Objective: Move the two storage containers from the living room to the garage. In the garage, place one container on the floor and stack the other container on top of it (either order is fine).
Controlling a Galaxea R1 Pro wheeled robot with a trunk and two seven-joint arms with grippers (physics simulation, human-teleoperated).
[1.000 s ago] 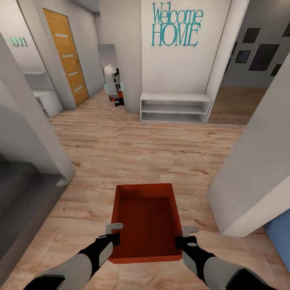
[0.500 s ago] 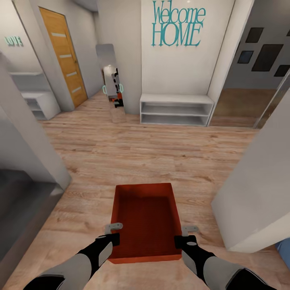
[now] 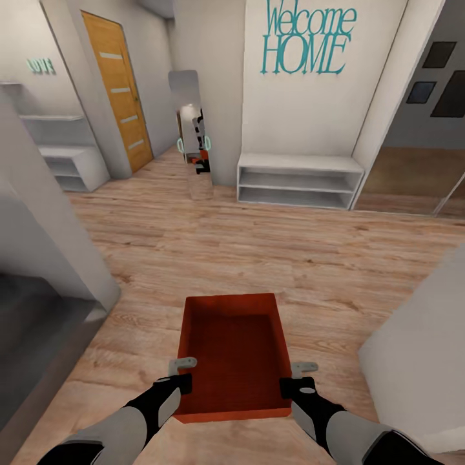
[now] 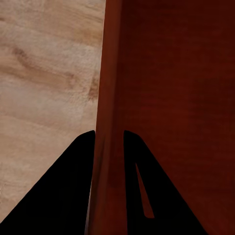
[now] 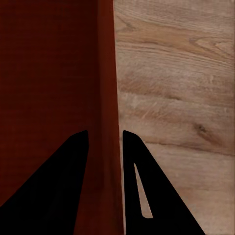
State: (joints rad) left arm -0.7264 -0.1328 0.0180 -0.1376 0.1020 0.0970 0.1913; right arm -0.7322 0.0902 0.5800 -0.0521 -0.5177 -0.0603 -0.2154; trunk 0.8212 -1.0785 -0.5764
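We hold the storage container (image 3: 234,355) with its side walls clamped between left gripper (image 4: 108,137) and right gripper (image 5: 105,136) fingers.

One orange-red storage container (image 3: 234,355), rectangular, open-top and empty, is held level above the light wood-plank floor (image 3: 258,252), near and centred, long axis pointing far. Each long side wall is pinched near the near end.

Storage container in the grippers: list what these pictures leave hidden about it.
- Underside of the storage container: head view, covered by its own walls and base.
- Far end: both wrist views, cut off by the frame edge.
- Wall surface: left wrist view, covered by the fingers where the left gripper clamps it; likewise at the right gripper.
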